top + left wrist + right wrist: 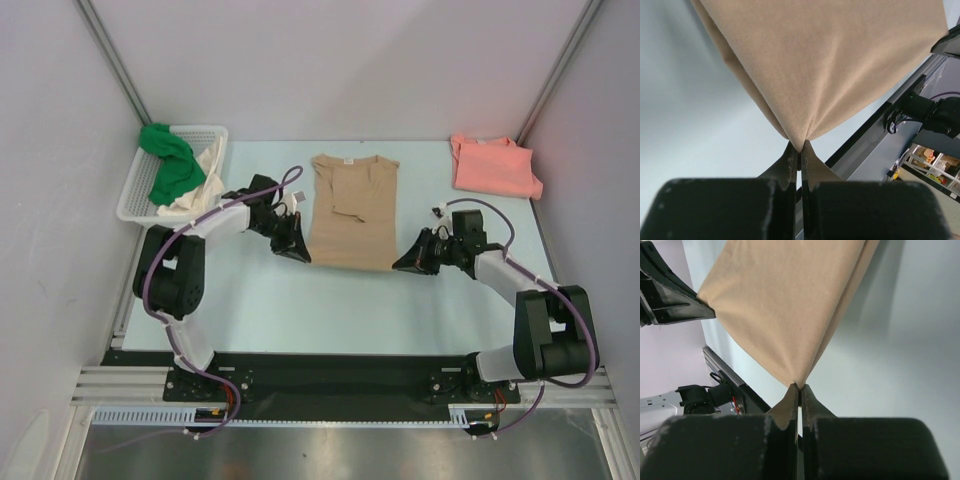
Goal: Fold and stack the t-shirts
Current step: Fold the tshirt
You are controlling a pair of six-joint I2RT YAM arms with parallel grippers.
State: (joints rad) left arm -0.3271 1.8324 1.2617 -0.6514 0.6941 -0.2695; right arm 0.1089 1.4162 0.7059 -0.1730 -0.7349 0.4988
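Note:
The tan t-shirt (350, 215) is mid-table, near hem lifted off the table, sleeves folded in, collar at the far end. My left gripper (298, 253) is shut on its near left hem corner; the left wrist view shows the cloth (825, 65) pinched at the tips of the left gripper (800, 149). My right gripper (402, 264) is shut on the near right hem corner; the right wrist view shows the cloth (790, 305) pinched in the right gripper (800, 386). A folded salmon pink t-shirt (493, 165) lies at the far right. A bright green t-shirt (170, 160) and a cream t-shirt (203, 180) sit in the basket.
The white lattice basket (215, 131) stands at the far left by the left wall. Grey walls enclose the pale table (300, 310) on three sides. The black base rail (330, 375) runs along the near edge.

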